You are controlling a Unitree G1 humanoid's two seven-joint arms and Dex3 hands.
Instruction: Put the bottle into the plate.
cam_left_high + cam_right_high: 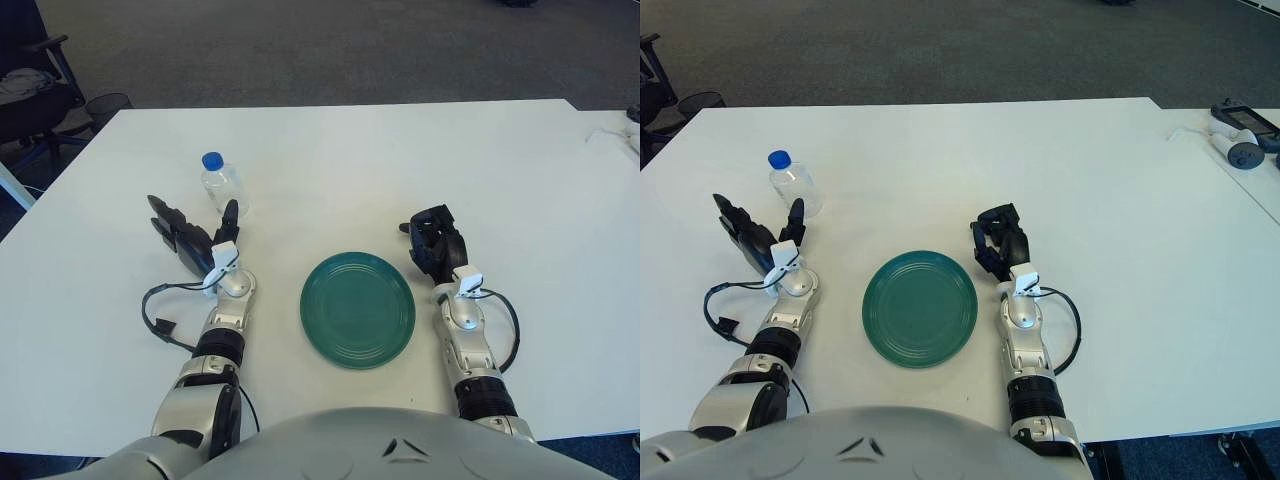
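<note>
Two hands: left hand [190,243] fingers spread near bottle [223,186]; right hand [434,243] curled beside plate [357,309].

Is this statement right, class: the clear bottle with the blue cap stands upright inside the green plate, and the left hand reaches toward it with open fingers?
One detail is wrong. The left eye view shows the bottle standing on the white table, apart from the green plate. The rest holds: the left hand reaches toward it with open fingers.
</note>
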